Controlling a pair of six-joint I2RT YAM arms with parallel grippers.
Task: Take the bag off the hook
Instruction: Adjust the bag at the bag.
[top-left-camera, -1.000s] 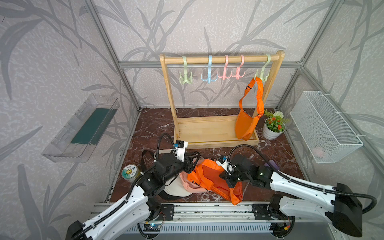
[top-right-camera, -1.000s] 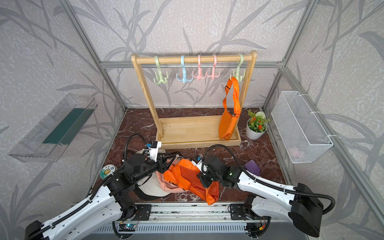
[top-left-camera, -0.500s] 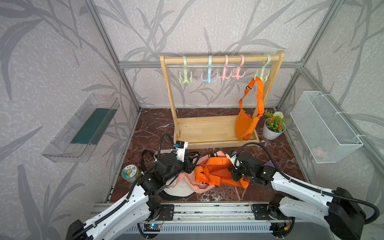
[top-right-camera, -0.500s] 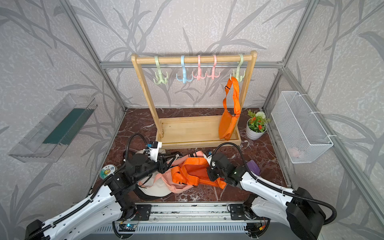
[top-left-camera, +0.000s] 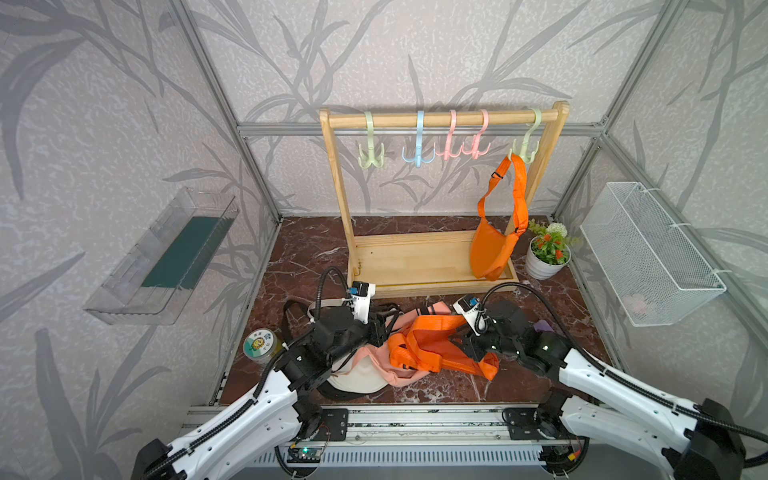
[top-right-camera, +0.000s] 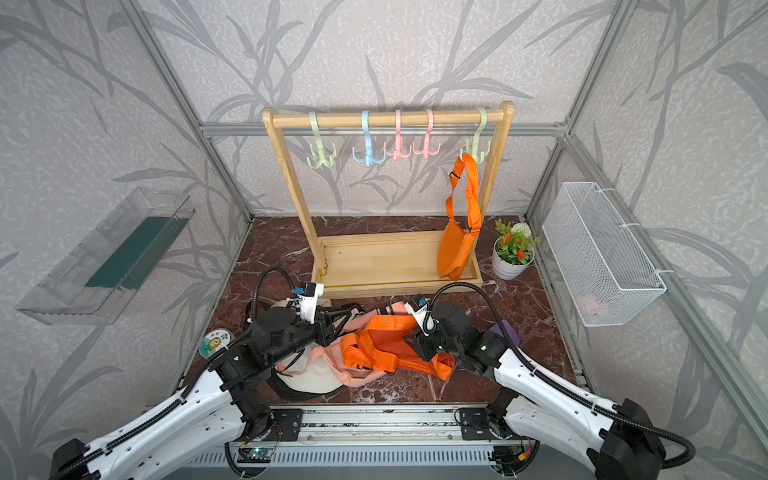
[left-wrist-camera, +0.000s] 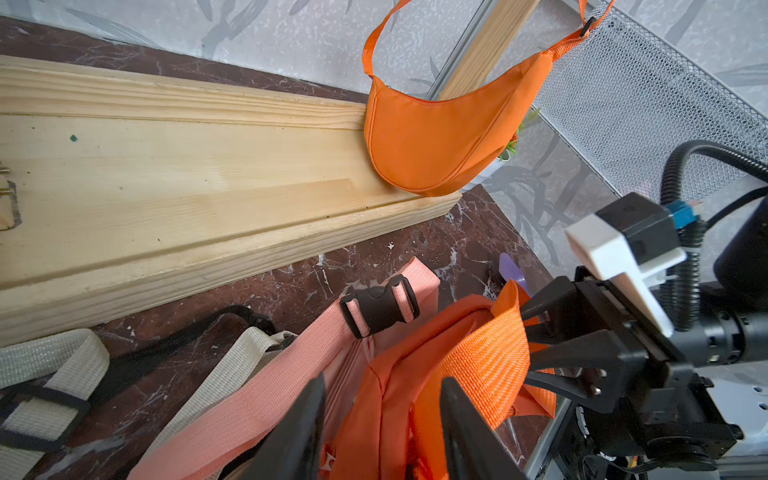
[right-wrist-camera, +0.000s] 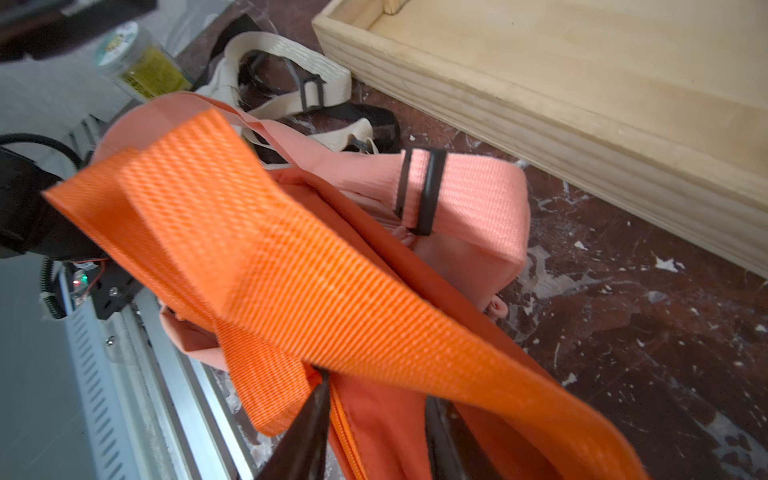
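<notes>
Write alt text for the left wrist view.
An orange crescent bag hangs by its strap over the wooden rack base. Nearer, another orange bag lies on a pink bag on the marble floor, between the left tool's open fingers.

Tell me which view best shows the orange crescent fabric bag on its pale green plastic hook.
A top view: the orange crescent fabric bag hangs by its strap from the pale green plastic hook, both visible. The left wrist view shows the bag's body, hook cut off. The right wrist view misses it.
</notes>
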